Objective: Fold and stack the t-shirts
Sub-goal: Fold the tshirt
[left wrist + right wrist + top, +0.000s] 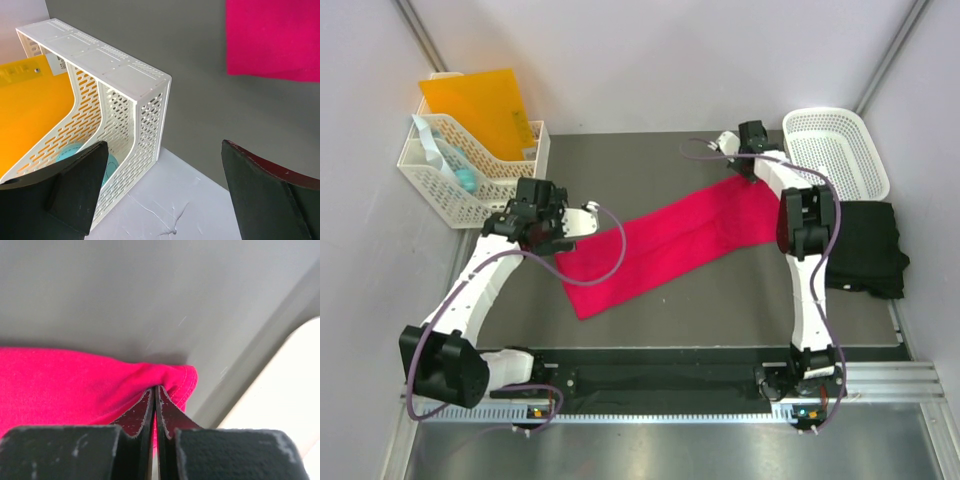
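Observation:
The pinkish-red t-shirt (670,245) lies folded into a long strip, slanting across the grey table from the near left to the far right. My right gripper (752,170) is shut on its far right corner (175,380), fingers pinching the hemmed cloth. My left gripper (535,215) hovers by the strip's near left end, open, with nothing between its fingers (75,185); its wrist view catches the shirt's edge (272,40) at the upper right. The black t-shirt (865,248) lies folded at the right side of the table.
A white perforated organiser (470,170) holding an orange folder (485,110) and a teal item stands at the far left, close to my left gripper. A white lattice basket (835,150) sits at the far right corner. Walls close in on both sides.

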You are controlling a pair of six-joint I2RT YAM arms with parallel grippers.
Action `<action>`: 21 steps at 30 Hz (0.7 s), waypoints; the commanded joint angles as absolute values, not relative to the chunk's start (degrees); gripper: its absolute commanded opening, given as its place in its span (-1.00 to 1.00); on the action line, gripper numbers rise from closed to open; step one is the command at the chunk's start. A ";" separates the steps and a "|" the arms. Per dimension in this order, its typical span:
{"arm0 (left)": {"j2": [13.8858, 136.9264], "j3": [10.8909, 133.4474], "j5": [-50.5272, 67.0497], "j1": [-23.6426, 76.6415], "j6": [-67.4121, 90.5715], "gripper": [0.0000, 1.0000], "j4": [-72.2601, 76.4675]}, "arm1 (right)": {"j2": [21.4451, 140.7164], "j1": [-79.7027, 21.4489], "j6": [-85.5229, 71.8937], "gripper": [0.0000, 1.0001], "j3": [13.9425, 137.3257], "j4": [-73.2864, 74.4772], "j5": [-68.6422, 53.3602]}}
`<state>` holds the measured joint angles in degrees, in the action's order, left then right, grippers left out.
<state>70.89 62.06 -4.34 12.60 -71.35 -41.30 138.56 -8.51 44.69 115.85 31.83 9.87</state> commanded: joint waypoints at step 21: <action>79.10 59.68 -1.99 15.12 -61.84 0.98 -25.46 | 104.71 -15.91 46.14 0.29 91.35 26.88 4.94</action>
